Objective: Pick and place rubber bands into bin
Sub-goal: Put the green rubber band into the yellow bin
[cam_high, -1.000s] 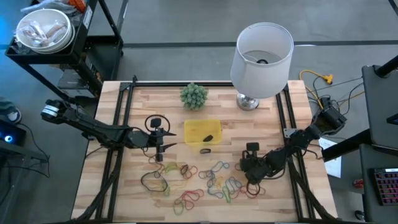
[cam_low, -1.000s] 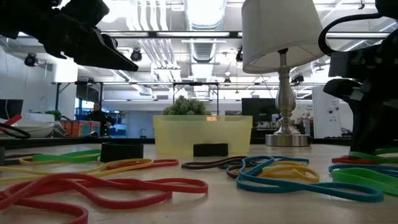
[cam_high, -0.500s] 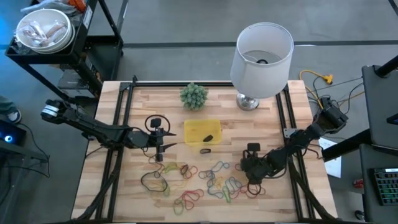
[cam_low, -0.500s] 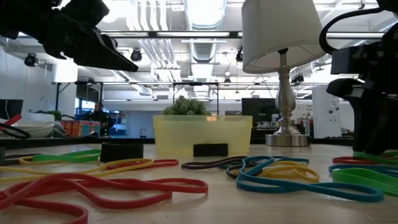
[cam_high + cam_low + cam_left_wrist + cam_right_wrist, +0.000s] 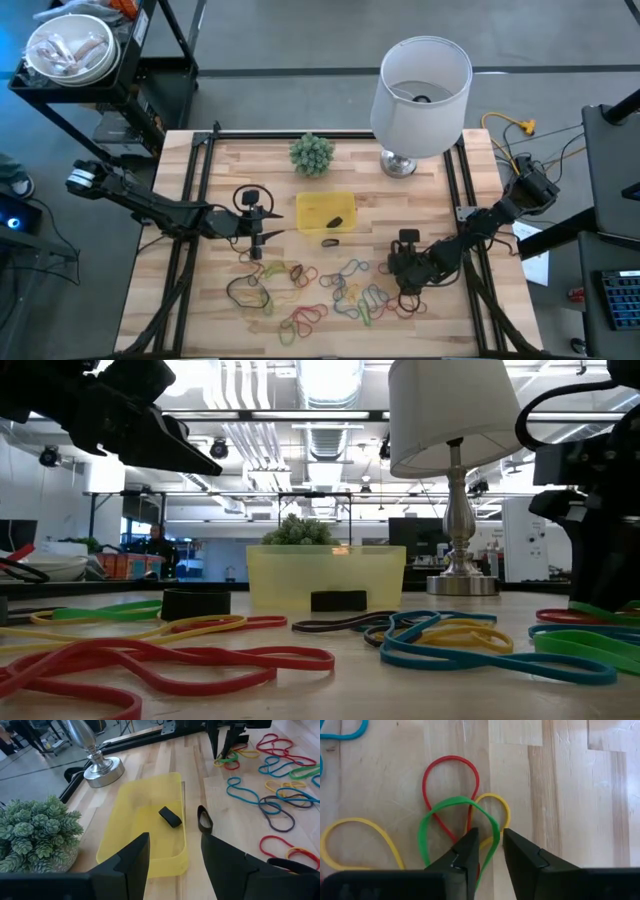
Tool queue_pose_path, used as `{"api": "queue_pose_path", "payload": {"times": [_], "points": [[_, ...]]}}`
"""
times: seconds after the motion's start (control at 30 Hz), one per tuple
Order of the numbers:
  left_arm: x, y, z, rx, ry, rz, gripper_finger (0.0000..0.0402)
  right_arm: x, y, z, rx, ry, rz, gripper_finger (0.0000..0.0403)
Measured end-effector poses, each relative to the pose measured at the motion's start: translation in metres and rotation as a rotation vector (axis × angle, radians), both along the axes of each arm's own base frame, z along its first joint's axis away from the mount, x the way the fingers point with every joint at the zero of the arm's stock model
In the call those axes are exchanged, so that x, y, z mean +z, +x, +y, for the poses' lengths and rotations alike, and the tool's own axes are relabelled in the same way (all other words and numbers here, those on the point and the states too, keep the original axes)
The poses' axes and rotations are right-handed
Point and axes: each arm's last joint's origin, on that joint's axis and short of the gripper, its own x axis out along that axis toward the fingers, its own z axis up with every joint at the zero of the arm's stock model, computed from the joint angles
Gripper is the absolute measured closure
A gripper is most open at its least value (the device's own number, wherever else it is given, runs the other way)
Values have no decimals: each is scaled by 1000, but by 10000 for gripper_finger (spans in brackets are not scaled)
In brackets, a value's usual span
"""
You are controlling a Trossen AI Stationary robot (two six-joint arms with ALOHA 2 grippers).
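Note:
Several rubber bands in red, yellow, green, blue and dark colours lie flat on the wooden table in front of the yellow bin. A black band lies inside the bin, and another rests on the table beside it. My right gripper is open and points down at the right end of the spread. One side of a green band runs between its fingers. That green band lies over a red band and a yellow band. My left gripper hovers open and empty left of the bin. My right gripper comes from above, pointing steeply down, with one finger on each side of the green band's edge. The band lies flat and slack on the table. I cannot tell whether the fingers touch it.
A white-shaded lamp and a small green plant stand behind the bin at the far edge. Black frame rails run along both table sides. A stack of white bowls sits on a cart beyond the far left corner.

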Motion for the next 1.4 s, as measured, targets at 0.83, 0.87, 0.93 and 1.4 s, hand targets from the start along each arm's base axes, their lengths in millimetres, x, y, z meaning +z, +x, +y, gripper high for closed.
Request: {"api": "queue_pose_path", "payload": {"times": [0.83,0.87,0.93,1.4], "points": [[0,0,0,0,0,2,238,34,17,8,105,-85,-109,394],[0,0,0,-1,1,2,238,38,19,9,116,-95,-125,394],[0,0,0,0,0,2,238,47,24,12,144,-119,-157,394],[0,0,0,0,0,0,238,100,78,-8,165,-451,-422,394]]}}
